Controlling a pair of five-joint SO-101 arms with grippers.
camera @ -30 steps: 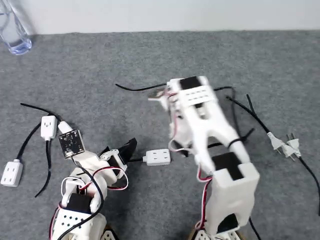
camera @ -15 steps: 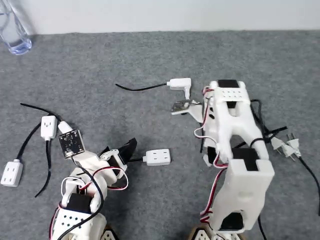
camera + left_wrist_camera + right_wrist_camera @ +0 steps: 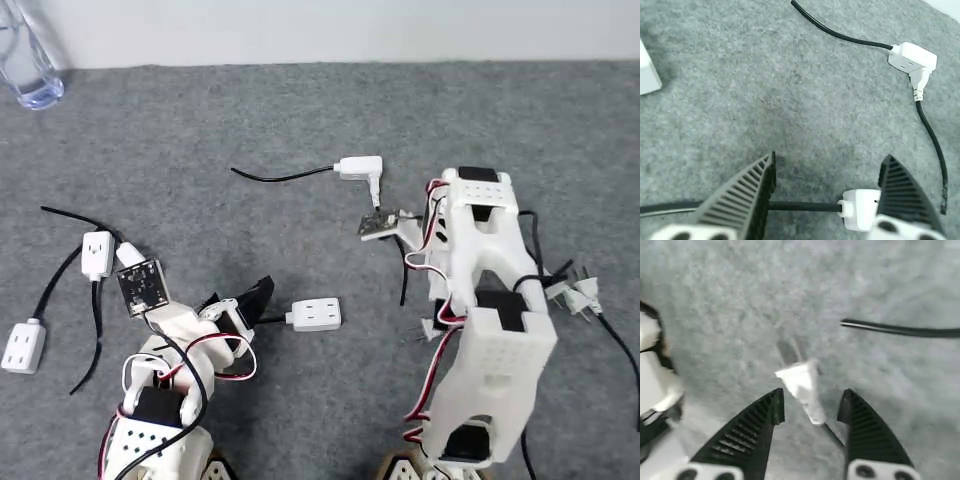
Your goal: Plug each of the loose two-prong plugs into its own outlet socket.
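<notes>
The grey carpeted worktop [image 3: 300, 110] now shows more. Within the last second the right arm swung right and nearer, uncovering the far socket [image 3: 360, 167], which seemingly has a plug seated in it. The right claw [image 3: 812, 396] gapes open astride a loose two-prong plug [image 3: 802, 385], not gripping it. The left claw [image 3: 830, 159] is spread above the near outlet socket's cord. A second pickup looks due.

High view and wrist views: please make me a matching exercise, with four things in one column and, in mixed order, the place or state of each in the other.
Column 1:
1. clear bottle
2. left claw
3. right claw
4. two loose plugs

Column 2:
A. open around a white plug
B. far left corner of the carpet
C. on the right of the right arm
D. open over a black cord

Pairs: 1-B, 2-D, 3-A, 4-C
</notes>
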